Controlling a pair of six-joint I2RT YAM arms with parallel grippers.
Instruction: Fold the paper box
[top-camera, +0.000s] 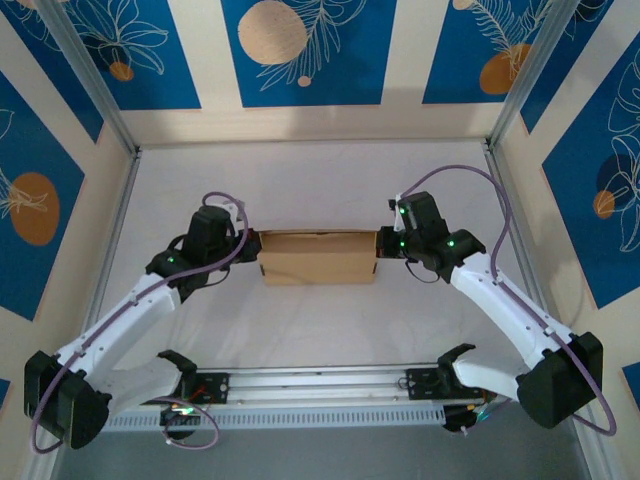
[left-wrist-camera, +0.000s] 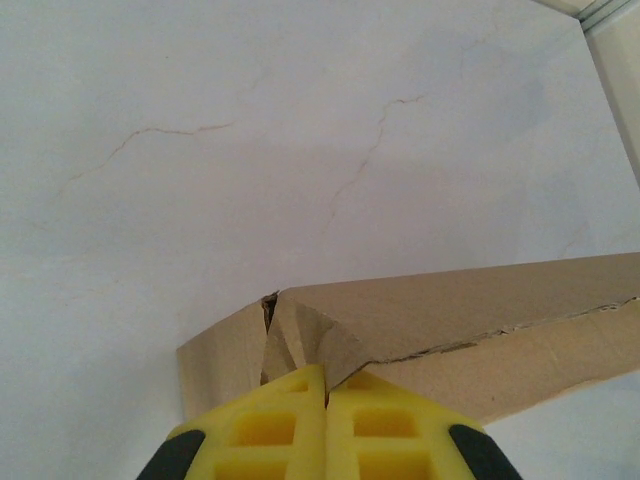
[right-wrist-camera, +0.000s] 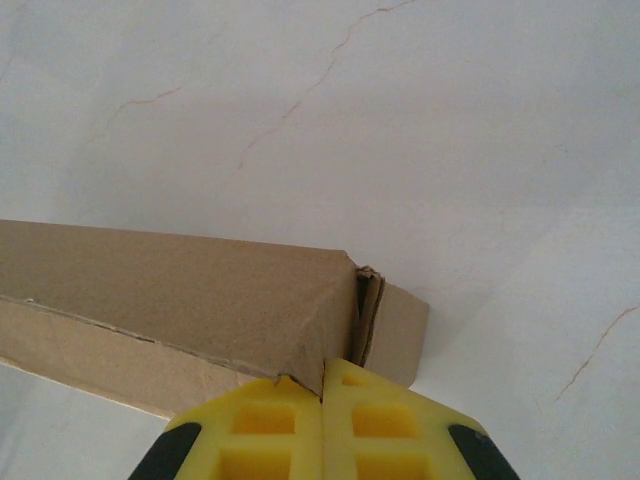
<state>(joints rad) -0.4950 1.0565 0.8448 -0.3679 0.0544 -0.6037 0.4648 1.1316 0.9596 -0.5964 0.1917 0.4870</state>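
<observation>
Here, box: a plain brown cardboard paper box (top-camera: 318, 257), long, flat and open, lies at the centre of the top view, its long side running left to right.
Surface: the paper box is held above a white table (top-camera: 300, 180) marked with thin hairline cracks.
Left end: the left gripper (top-camera: 250, 243) meets the box's left end in the top view.
Left wrist view: the left gripper (left-wrist-camera: 326, 385) is at bottom centre, its yellow fingers (left-wrist-camera: 270, 430) closed tight and their tips against a folded end flap. The paper box (left-wrist-camera: 450, 320) runs off to the right edge with a ragged seam along its side.
Right end: the right gripper (top-camera: 385, 245) meets the box's right end in the top view.
Right wrist view: the right gripper (right-wrist-camera: 322, 375) is at bottom centre, jaws likewise closed tight, tips at the box's end corner. The paper box (right-wrist-camera: 170, 290) stretches to the left edge.
Grip: each pair pinches a cardboard edge.
Surroundings: blue leaf-printed wall panels (top-camera: 300, 50) cross the top of the frame, and an aluminium rail (top-camera: 320, 385) spans the bottom.
</observation>
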